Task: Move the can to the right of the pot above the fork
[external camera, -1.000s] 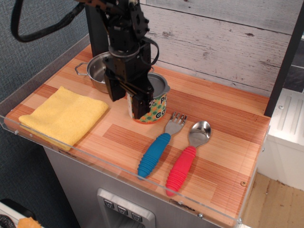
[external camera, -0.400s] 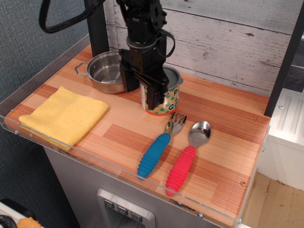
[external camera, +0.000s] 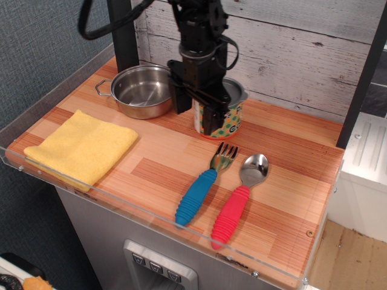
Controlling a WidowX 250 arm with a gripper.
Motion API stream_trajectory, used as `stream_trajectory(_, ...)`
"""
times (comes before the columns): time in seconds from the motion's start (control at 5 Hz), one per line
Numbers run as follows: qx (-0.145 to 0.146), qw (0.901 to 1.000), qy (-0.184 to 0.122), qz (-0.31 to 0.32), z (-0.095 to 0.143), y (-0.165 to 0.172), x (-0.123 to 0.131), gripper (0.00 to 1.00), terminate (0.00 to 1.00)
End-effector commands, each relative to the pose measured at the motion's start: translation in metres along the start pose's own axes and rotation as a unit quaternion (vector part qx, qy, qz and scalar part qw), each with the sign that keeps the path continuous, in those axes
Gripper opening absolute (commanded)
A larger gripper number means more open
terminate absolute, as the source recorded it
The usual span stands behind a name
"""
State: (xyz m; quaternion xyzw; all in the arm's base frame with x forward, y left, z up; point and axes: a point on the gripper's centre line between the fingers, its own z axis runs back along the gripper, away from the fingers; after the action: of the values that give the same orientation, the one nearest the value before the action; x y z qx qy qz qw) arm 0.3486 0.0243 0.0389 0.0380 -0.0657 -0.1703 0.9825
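Observation:
The can (external camera: 232, 118), with a grey lid and an orange-dotted green label, stands upright just right of the steel pot (external camera: 141, 91) and behind the tines of the blue-handled fork (external camera: 204, 184). My gripper (external camera: 198, 116) comes down from above. Its black fingers (external camera: 213, 119) are open against the can's left side and hide part of the label. The can's base is at or just above the tabletop; I cannot tell which. The pot is empty and clear of the gripper.
A red-handled spoon (external camera: 238, 200) lies right of the fork. A folded yellow cloth (external camera: 81, 145) lies at the front left. A clear acrylic rim (external camera: 151, 212) edges the wooden tabletop. A white plank wall (external camera: 290, 54) stands close behind the can.
My gripper has moved the can to the right and back, from in front of the pot to the pot's right side. The pot is now mostly uncovered.

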Motion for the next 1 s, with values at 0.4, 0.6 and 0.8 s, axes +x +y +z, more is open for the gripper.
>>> stream_trajectory(0.4,-0.004,0.9989,-0.039,-0.024,0.022,-0.01,0.042,1.0,0.0)
stream_trajectory(0.6,-0.025,0.9975,-0.062,-0.023,0.032,-0.011,0.039,1.0,0.0)
stream_trajectory(0.8,-0.035,0.9955,-0.087,-0.01,0.048,-0.008,0.028,1.0,0.0)
